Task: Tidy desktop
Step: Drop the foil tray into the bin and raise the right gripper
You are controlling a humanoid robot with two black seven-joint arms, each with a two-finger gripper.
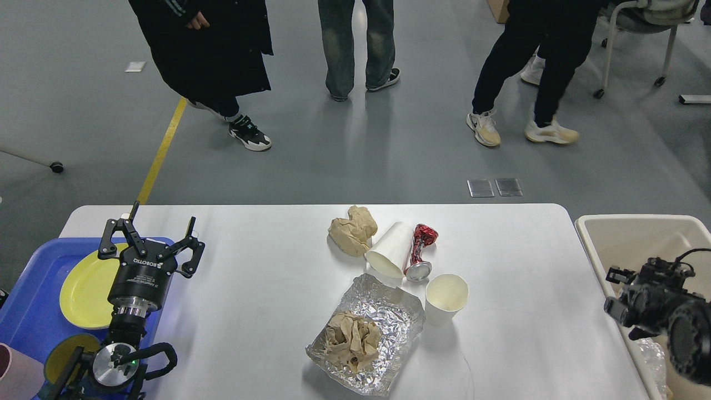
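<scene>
Our wide white rounded desktop [266, 311] spans the near scene, rubbish clustered at its middle.
Our left gripper [149, 241] hangs spread and empty by the blue plastic tray [28, 311]; our right gripper [625, 291] is over the white bin, whether open or closed we cannot tell. We should approach the upright white paper cup [446, 300] from above, clear of the crumpled foil sheet [389, 316].

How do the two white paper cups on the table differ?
The far paper cup lies on its side, touching the crushed red can; the near paper cup stands upright, apart from the can. The far one looks taller. Both are white and look empty.
</scene>
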